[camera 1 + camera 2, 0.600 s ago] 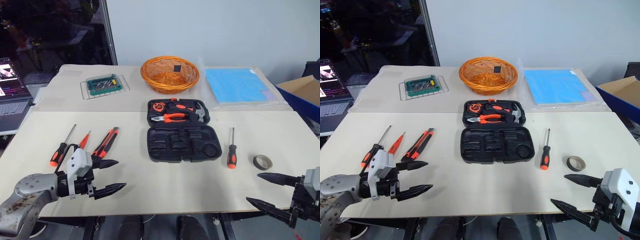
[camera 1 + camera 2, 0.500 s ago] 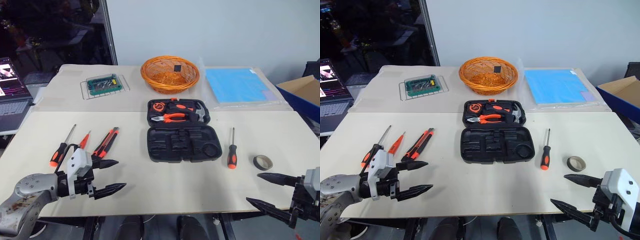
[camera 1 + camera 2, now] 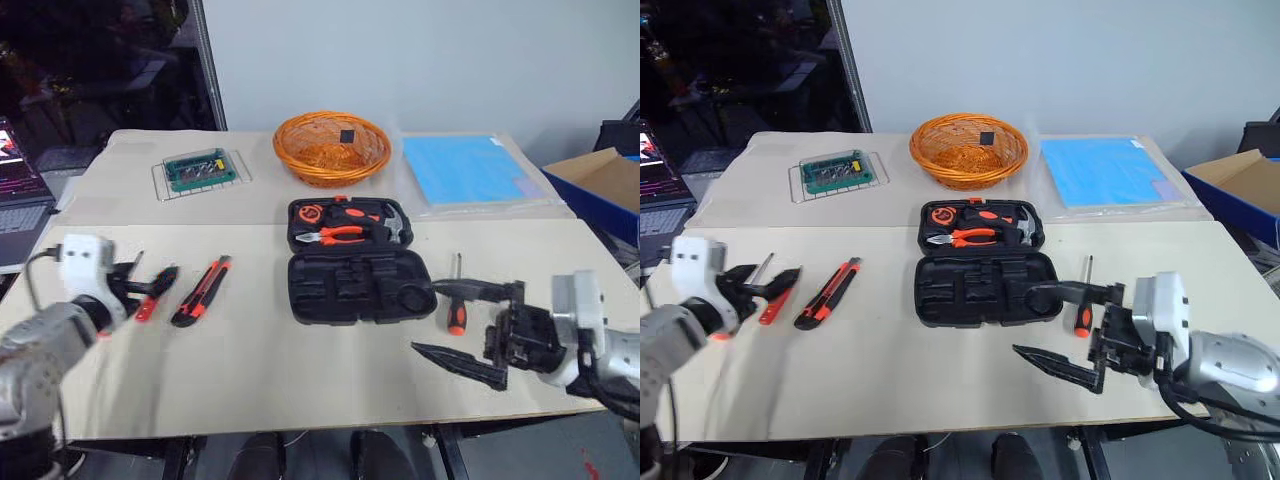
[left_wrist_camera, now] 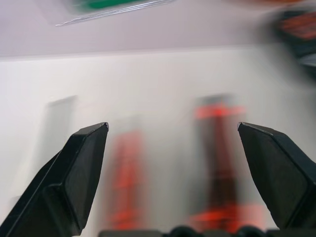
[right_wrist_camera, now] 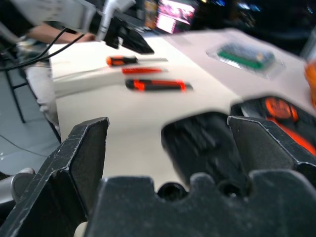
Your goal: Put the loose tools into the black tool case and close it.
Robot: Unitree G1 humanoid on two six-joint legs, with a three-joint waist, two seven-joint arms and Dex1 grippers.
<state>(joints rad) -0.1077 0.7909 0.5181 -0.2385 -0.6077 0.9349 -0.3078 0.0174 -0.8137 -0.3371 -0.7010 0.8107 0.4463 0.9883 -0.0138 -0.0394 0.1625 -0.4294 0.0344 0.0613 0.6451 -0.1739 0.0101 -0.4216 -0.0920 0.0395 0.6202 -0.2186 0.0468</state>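
Black right pincer point(image 3: 1045, 325) points leftward, seemingly level, spread.

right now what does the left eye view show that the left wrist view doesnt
Left eye view adds the rest of the open black tool case, the rest of the orange basket and the open right claw beside a lone screwdriver. Left wrist view adds a close look along the open left claw. Both take in the knife-like tool, a red screwdriver and the green-topped box.
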